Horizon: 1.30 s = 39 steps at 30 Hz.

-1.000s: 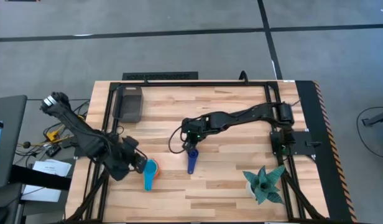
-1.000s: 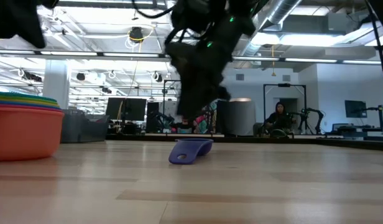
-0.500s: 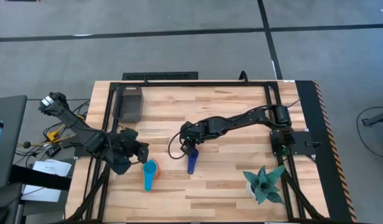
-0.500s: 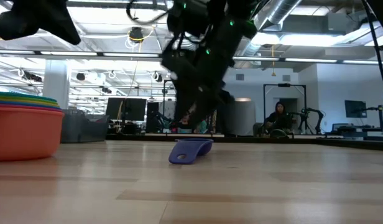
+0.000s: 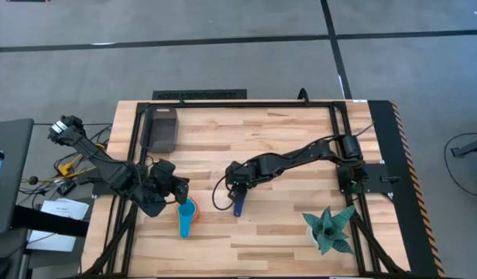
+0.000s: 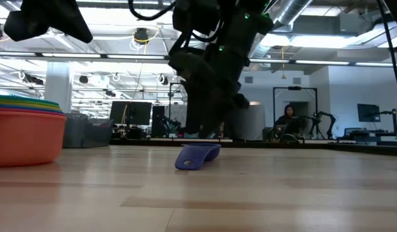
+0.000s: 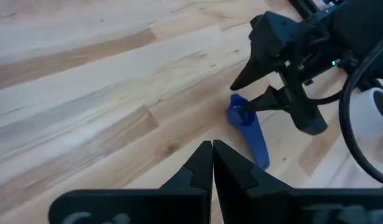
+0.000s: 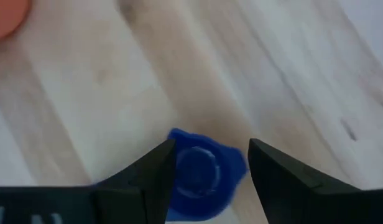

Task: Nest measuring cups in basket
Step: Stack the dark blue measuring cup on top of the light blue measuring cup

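Right claw (image 8: 207, 165) about half open, straddling dark blue cup (image 8: 201, 171) mid-counter (image 5: 285, 124), nothing gripped. Left claw (image 7: 212, 163) shut, empty, beside nested stack (image 5: 187, 211). Cup's bowl roughly centred between the fingers. Basket (image 5: 163, 128) well apart.

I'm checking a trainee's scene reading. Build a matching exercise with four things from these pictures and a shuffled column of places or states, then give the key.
Things:
1. dark blue plastic measuring cup
2. small dark grey rectangular basket
3. left gripper
4. teal spiky plant

Places or states:
A. fingers shut, nothing between them
B. at the table's far left corner
C. lying on the wood, its bowl between the open fingers of the right gripper
D. near the table's front right corner

Pairs: 1-C, 2-B, 3-A, 4-D
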Motion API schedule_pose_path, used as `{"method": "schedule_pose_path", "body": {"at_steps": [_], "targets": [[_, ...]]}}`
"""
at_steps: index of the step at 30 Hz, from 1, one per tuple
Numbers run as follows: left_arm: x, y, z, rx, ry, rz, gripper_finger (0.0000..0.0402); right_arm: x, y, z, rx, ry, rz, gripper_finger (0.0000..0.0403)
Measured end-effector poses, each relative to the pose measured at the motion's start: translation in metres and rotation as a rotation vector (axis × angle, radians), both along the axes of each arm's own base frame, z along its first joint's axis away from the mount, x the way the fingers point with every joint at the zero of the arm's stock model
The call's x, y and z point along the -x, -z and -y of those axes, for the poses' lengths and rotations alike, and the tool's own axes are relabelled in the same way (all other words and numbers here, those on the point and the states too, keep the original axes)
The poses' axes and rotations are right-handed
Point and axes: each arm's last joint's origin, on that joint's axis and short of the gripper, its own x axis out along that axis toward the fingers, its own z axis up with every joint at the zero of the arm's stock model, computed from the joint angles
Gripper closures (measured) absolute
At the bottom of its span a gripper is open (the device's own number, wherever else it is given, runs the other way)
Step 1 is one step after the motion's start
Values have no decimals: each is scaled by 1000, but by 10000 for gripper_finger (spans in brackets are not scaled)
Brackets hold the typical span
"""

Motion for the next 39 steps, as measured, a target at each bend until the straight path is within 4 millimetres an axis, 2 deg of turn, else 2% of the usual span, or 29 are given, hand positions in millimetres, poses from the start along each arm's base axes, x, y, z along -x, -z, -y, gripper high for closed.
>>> {"method": "schedule_pose_path", "body": {"at_steps": [10,16,20,28,34,39], "targets": [[-1,1,0,-17,-14,4,401,14,6,6,28,76,-157,180],[-2,1,-3,-22,-33,7,401,9,4,3,1,64,-94,180],[-3,1,-4,-20,-35,6,401,9,4,2,-53,83,-100,180],[-2,2,-4,-35,-38,-6,401,9,4,2,-47,96,-98,183],[-3,2,-10,-55,-71,-13,401,4,32,-2,-69,106,-159,218],[-6,2,-15,-42,-91,-17,401,6,33,-7,-39,101,-170,271]]}}
